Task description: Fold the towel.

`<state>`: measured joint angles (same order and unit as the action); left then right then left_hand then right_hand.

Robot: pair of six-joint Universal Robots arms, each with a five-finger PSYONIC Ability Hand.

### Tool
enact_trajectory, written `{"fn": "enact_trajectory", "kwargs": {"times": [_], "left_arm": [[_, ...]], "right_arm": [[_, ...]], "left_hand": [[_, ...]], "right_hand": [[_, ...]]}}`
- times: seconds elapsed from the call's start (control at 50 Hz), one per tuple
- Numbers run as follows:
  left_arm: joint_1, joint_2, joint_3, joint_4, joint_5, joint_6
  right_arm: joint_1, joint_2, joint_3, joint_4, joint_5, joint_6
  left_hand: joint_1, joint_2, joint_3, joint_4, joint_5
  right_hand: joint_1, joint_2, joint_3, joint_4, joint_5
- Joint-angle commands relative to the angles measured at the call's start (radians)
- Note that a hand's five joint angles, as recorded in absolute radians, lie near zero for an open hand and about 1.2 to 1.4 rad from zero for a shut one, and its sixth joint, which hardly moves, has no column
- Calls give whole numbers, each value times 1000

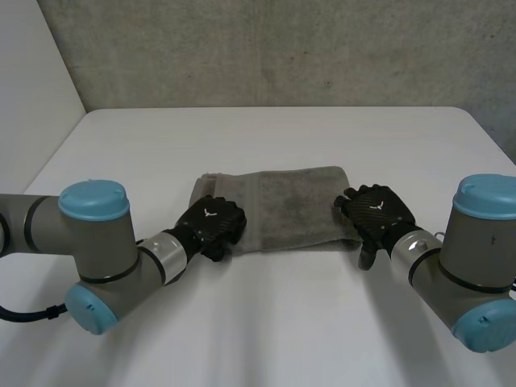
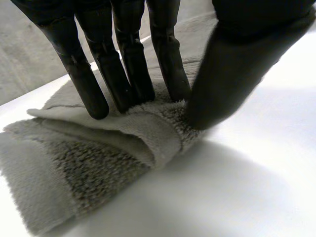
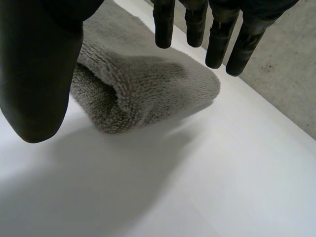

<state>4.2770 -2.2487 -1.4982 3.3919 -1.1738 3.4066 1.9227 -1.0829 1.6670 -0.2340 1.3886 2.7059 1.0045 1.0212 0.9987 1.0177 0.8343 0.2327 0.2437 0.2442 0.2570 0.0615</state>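
Grey towel (image 1: 278, 205) is lying folded into a short thick strip at the middle of the white table (image 1: 274, 322), long side running 9 to 3 o'clock. Left hand (image 1: 211, 224) is sitting on the towel's 8 o'clock corner. In the left wrist view its fingers (image 2: 126, 74) are reaching straight down with their tips pressing on the top layer, while the thumb (image 2: 232, 64) is pushing in against the edge, so a ridge of cloth is being pinched between them. Layers are gaping slightly at that corner. Right hand (image 1: 379, 211) is hanging at the towel's 3 o'clock end, over the rounded fold. Its fingers are spreading straight above the cloth and its thumb is standing well apart beside the end, holding nothing. Both arms are coming in from the sides. Grey wall (image 1: 282, 48) is standing at 12 o'clock.
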Motion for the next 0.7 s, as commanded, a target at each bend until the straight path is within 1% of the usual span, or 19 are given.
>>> {"fn": "enact_trajectory", "kwargs": {"times": [0.02, 0.1, 0.14, 0.26, 0.36, 0.56, 0.58, 0.6, 0.62, 0.64, 0.66, 0.68, 0.7], "left_arm": [[1, 1, 26, 1, -101, -10], [15, 33, 13, 36, -147, -12], [18, 49, 6, 50, -153, -12], [53, 87, -42, 84, -150, -10], [67, 90, -71, 90, -150, 0], [96, 89, -94, 89, -141, 5], [96, 90, -105, 89, -139, 3], [96, 90, -105, 89, -139, 3], [96, 93, -114, 92, -138, 0], [92, 95, -119, 92, -138, -1], [92, 95, -119, 92, -138, -1], [84, 100, -122, 92, -138, -1], [77, 103, -125, 92, -138, -1]], "right_arm": [[6, -9, 39, -89, 7, 0], [13, -17, 51, -116, 9, 0], [16, -18, 56, -125, 10, 2], [30, -20, 57, -137, 26, 20], [50, -31, 56, -139, 33, 29], [39, -28, 62, -142, 32, 31], [39, -26, 63, -145, 32, 34], [39, -26, 63, -145, 32, 34], [39, -23, 65, -149, 32, 34], [39, -23, 65, -149, 32, 34], [39, -20, 65, -151, 32, 34], [39, -18, 65, -151, 32, 34], [39, -18, 65, -151, 32, 34]], "left_hand": [[66, 50, 72, 53, 62], [63, 47, 69, 50, 59], [60, 44, 66, 47, 56], [60, 44, 66, 47, 56], [63, 47, 69, 50, 59], [55, 38, 60, 41, 50], [2, -14, 8, -11, -2], [2, -15, 7, -12, -3], [-149, -166, -144, -163, -154], [-395, -412, -389, -408, -399], [-398, -414, -392, -411, -402], [-592, -609, -587, -606, -597], [-696, -713, -690, -709, -700]], "right_hand": [[87, 76, 75, 62, 83], [108, 97, 96, 83, 104], [105, 94, 93, 80, 101], [96, 85, 84, 72, 93], [90, 79, 79, 66, 87], [99, 88, 87, 74, 95], [105, 94, 93, 80, 101], [105, 94, 93, 80, 101], [105, 94, 93, 80, 101], [105, 94, 93, 80, 101], [105, 94, 93, 80, 101], [114, 102, 102, 89, 110], [114, 103, 102, 89, 110]]}}
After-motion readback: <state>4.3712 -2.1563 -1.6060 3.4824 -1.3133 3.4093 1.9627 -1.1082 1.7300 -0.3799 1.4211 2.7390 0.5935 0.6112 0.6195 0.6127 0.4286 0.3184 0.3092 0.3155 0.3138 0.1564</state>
